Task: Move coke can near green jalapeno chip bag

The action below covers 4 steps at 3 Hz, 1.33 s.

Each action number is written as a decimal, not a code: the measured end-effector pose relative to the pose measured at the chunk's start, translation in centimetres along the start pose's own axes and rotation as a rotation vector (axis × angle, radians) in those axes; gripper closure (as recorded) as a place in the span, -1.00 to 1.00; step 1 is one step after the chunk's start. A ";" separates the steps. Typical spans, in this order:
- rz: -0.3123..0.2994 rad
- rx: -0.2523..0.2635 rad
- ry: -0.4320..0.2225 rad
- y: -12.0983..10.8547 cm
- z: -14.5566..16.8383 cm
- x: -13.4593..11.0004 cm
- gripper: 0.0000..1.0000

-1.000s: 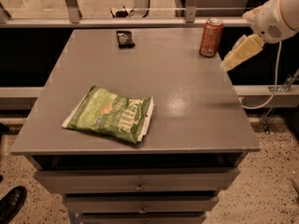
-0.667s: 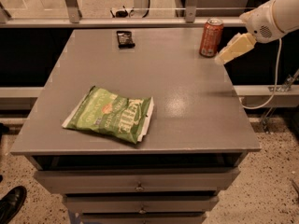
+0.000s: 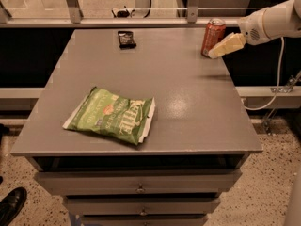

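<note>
The coke can (image 3: 213, 36) is red-orange with a silver top and stands upright at the table's far right corner. The green jalapeno chip bag (image 3: 112, 115) lies flat near the table's front left, far from the can. My gripper (image 3: 217, 51) reaches in from the right on a white arm, with its cream fingers (image 3: 226, 45) pointing left and down, close against the can's right side near its base.
A small flat black wrapped bar (image 3: 126, 38) lies at the far middle of the grey table (image 3: 188, 93). Drawers run under the table's front edge. A metal rail and glass stand behind the table. A white cable (image 3: 277, 86) hangs at the right. A black shoe (image 3: 10, 205) is on the floor at lower left.
My gripper has moved left and slightly down toward the can, from a little apart to close against its right side. The can and the bag have not moved.
</note>
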<state>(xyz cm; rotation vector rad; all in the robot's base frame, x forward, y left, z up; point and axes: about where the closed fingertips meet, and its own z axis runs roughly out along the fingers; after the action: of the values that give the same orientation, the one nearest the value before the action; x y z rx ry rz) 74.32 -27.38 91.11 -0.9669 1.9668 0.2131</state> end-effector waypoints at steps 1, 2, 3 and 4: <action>0.062 0.014 -0.054 -1.8 2.0 0.1 -1.00; 0.119 0.011 -0.119 -2.7 3.4 -0.4 -0.88; 0.169 -0.009 -0.186 -2.6 4.3 -1.2 -0.55; 0.202 -0.057 -0.236 -1.4 4.8 -2.3 -0.08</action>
<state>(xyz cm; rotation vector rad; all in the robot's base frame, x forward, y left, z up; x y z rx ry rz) 79.12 -24.73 90.51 -0.7410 1.8455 0.4778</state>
